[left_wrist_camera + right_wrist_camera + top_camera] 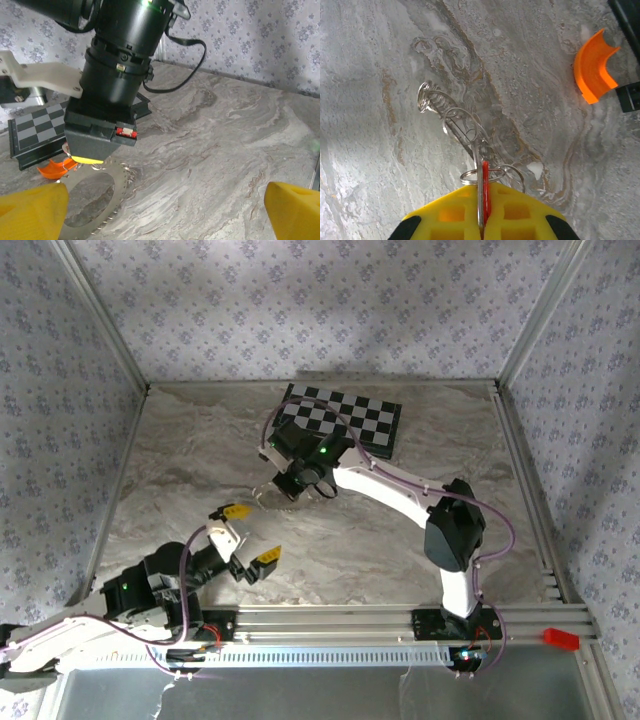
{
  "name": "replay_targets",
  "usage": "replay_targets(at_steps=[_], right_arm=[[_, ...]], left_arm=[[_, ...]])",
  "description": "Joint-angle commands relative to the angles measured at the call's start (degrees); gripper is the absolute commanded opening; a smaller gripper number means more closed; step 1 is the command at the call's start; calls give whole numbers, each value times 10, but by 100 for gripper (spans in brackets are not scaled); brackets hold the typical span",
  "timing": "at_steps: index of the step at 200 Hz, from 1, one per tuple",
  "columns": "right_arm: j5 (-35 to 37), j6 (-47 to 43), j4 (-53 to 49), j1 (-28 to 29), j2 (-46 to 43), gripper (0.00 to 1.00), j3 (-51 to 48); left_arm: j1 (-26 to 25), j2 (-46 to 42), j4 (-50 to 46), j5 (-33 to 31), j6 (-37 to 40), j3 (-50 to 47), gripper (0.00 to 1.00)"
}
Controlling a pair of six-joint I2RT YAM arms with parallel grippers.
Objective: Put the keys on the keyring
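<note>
One red key (485, 175) in right hand (481, 197), one orange piece (592, 67), one chessboard (350, 418)

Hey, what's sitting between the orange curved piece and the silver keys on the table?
Nothing. In the right wrist view, the stretch between the orange curved piece and the silver keys is bare marble table.

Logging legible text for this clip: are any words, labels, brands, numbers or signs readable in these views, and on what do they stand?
No text can be read in any view.
On the right gripper, the red and white sticker: marks too blurred to read.
On the chessboard: plain squares, no letters or numbers.
On the front rail, the red tag: too small to tell whether it bears text.
</note>
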Motion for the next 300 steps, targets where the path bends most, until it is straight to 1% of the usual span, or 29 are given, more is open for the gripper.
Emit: replay_targets(at_steps=[1, 65, 149, 203, 249, 274, 300], right_arm=[[-19, 17, 15, 0, 7, 0, 9], [-18, 30, 20, 11, -13, 0, -37], [-2, 61, 43, 20, -72, 0, -141], [12, 76, 38, 21, -89, 0, -191], [31, 89, 21, 30, -97, 0, -210], [48, 90, 1, 37, -95, 0, -212], [49, 94, -8, 38, -91, 0, -216]], left_arm=[[-2, -14, 2, -17, 1, 5, 99], [-1, -22, -6, -28, -1, 5, 99], [-2, -39, -9, -32, 2, 3, 99], [-2, -62, -12, -31, -1, -1, 99], [-5, -66, -17, -38, -3, -4, 99], [-9, -65, -29, -66, -10, 1, 100], [-17, -65, -43, -97, -14, 7, 99]])
